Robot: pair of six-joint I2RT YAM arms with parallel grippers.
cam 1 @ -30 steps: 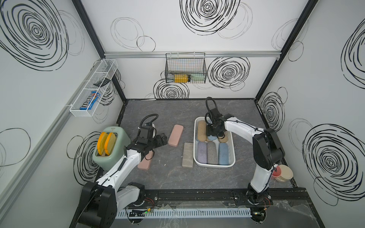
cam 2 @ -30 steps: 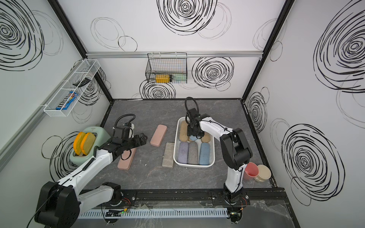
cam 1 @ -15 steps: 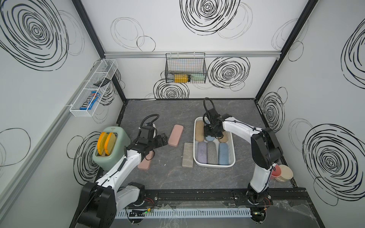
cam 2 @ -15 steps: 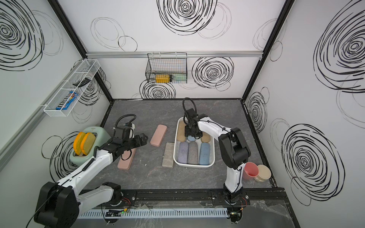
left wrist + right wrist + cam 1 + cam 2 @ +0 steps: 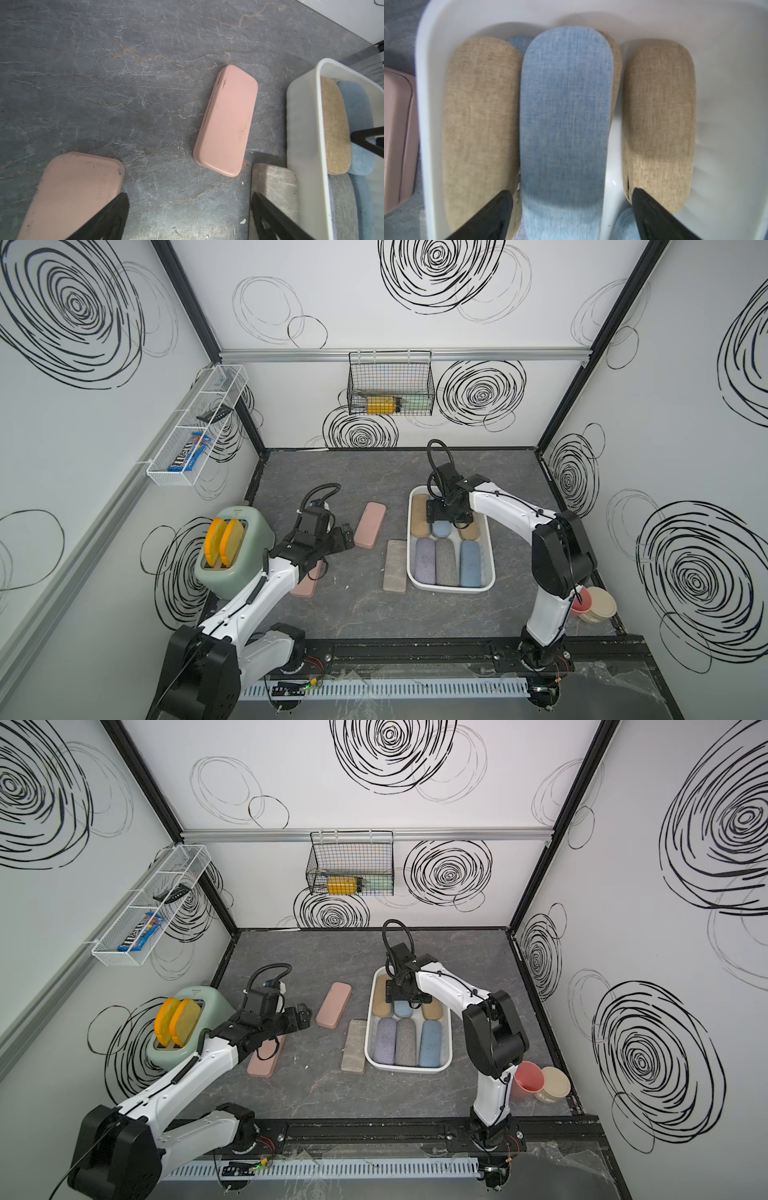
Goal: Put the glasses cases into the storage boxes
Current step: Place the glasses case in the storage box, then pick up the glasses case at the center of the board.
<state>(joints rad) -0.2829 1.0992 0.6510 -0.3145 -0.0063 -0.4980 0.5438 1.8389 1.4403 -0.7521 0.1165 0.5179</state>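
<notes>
A blue case [image 5: 564, 116] lies in the far half of the white bin [image 5: 453, 588], flanked by tan cases [image 5: 481, 128]. The right jaws stand apart just above it. Left of the bin, a far pink case [image 5: 226, 122], a near pink case [image 5: 70, 193] and a grey case [image 5: 395, 566] lie on the worktop [image 5: 124, 83]. The left jaws hover apart above them.

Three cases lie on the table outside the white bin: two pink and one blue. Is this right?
Not quite: the third is grey, not blue. In both top views the grey case lies beside the white bin. The two pink cases are as you said.
</notes>
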